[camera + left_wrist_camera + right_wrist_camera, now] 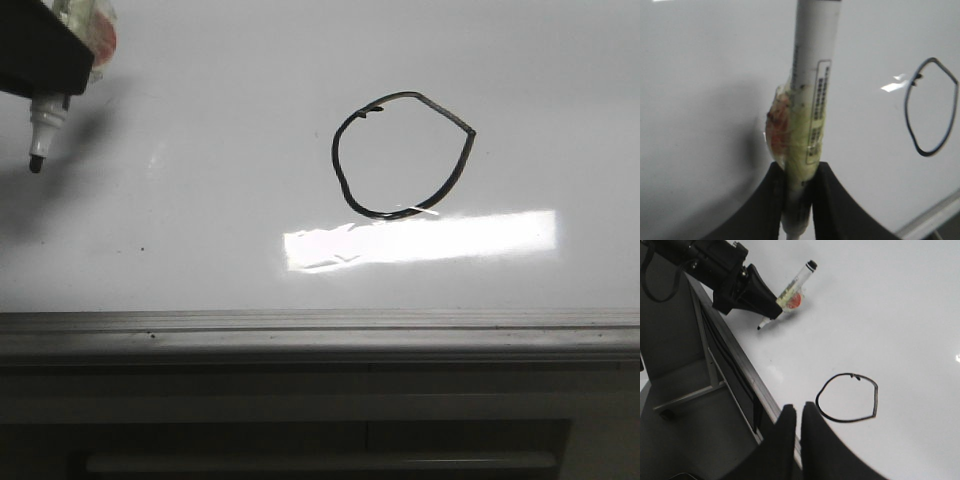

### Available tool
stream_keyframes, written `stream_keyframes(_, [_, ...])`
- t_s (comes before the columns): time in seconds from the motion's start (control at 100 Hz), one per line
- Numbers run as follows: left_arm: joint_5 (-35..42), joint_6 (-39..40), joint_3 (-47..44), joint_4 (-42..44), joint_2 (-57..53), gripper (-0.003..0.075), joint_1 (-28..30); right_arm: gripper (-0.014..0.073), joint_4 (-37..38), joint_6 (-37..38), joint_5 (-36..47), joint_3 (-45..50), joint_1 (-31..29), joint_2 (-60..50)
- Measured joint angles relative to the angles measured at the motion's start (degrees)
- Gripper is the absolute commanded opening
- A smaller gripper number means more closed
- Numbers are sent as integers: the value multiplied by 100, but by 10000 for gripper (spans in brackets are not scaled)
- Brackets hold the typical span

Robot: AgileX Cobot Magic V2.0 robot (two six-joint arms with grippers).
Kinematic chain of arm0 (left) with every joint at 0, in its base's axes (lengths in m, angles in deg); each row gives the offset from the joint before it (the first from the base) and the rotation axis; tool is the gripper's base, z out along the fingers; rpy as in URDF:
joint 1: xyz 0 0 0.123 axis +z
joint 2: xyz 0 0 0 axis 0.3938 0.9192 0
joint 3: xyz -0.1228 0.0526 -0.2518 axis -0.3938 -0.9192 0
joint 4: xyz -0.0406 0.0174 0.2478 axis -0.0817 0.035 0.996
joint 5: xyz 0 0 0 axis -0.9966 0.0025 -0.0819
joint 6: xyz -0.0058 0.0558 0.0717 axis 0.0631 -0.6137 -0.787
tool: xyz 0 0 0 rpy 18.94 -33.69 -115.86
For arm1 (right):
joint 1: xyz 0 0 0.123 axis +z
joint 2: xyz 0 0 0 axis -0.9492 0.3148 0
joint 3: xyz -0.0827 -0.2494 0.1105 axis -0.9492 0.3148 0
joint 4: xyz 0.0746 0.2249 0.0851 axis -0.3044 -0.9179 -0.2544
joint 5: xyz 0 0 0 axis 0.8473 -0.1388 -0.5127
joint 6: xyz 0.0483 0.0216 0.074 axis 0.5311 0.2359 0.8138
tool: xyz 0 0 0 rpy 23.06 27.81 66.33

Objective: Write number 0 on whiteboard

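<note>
In the front view the number 0 [403,155], a closed black loop with one sharp corner at its right, sits a little above the middle of the whiteboard [200,230], just over a bright reflection [420,238]. At the upper left of the frame the left gripper [45,60] is clamped on a marker [42,125], its black tip pointing down and well apart from the loop. In the right wrist view the right gripper [796,440] has its two fingers pressed together, holding nothing, near the grey edge rail [320,322].
</note>
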Motion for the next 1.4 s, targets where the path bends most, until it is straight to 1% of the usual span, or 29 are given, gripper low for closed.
stream_keyframes(0.09, [333, 26, 0, -73, 273, -20, 78, -59, 141, 355, -31, 385, 0, -357])
stream_keyframes(0.27, [878, 48, 0, -582, 797, -20, 19, -59, 253, 837, -71, 958, 0, -872])
stream_keyframes(0.37, [1132, 48, 11, -798, 1048, -20, -14, -59, 267, 965, -78, 1117, 0, -983])
stream_keyframes(0.57, [1483, 52, 85, -1142, 1356, -15, -64, -59, 267, 1013, -25, 1150, 0, -1004])
stream_keyframes(0.64, [1539, 52, 98, -1184, 1392, 38, -68, -59, 267, 1017, 0, 1150, 0, -1004])
stream_keyframes(0.66, [1549, 52, 98, -1184, 1395, 90, -68, -59, 267, 1027, 10, 1150, 0, -1004])
stream_keyframes(0.71, [1548, 52, 98, -1192, 1395, 154, -77, -59, 267, 1026, 9, 1150, 0, -1004])
stream_keyframes(0.73, [1548, 52, 98, -1192, 1405, 211, -77, -59, 267, 1026, 22, 1150, 0, -1004])
stream_keyframes(0.77, [1548, 62, 98, -1210, 1418, 283, -77, -59, 267, 1030, 22, 1150, 0, -1004])
stream_keyframes(0.79, [1548, 62, 98, -1210, 1429, 335, -77, -59, 267, 1030, 22, 1150, 0, -1004])
stream_keyframes(0.8, [1548, 62, 98, -1221, 1429, 335, -77, -59, 267, 1030, 22, 1150, 0, -1004])
stream_keyframes(0.82, [1548, 62, 102, -1226, 1429, 377, -77, -59, 267, 1030, 33, 1150, 0, -1004])
stream_keyframes(0.86, [1551, 62, 111, -1224, 1429, 414, -96, -59, 267, 1030, 33, 1150, 0, -1004])
stream_keyframes(1.1, [1626, 62, 128, -1238, 1419, 430, -111, -59, 305, 1040, 33, 1150, 0, -1004])
stream_keyframes(1.2, [1639, 62, 128, -1238, 1419, 475, -111, -59, 404, 1040, 40, 1150, 0, -1004])
stream_keyframes(1.26, [1639, 62, 128, -1250, 1395, 515, -111, -59, 464, 1040, 40, 1150, 0, -1004])
stream_keyframes(1.31, [1639, 62, 128, -1250, 1372, 530, -111, -59, 482, 1040, 40, 1150, 0, -1004])
stream_keyframes(1.4, [1542, 62, 128, -1250, 1293, 531, -111, -57, 516, 1040, 40, 1150, 0, -1004])
